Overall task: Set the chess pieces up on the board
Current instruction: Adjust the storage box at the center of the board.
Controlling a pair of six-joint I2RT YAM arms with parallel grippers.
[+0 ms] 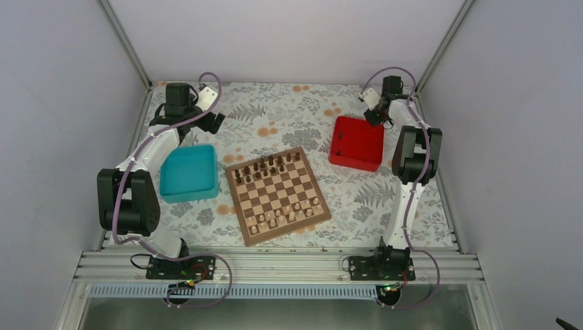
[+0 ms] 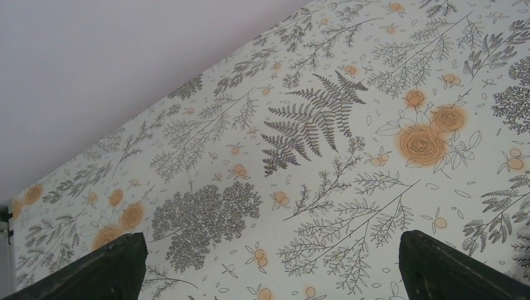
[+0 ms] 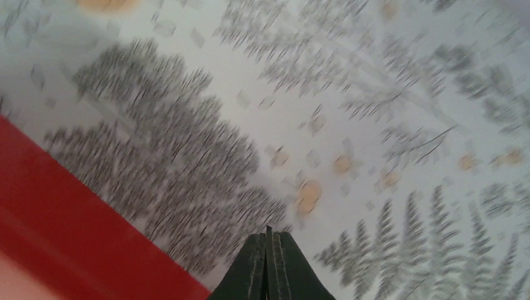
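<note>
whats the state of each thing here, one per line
board, flat, middle rows bare
chess pieces, standing in two rows on its far side
pale pieces, standing in two rows on its near side
teal tray, empty
red tray, contents unclear
left end effector, open, empty
right end effector, shut, empty

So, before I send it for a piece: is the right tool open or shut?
Shut. In its wrist view the right tool has both fingers pressed together, nothing between them.
</note>
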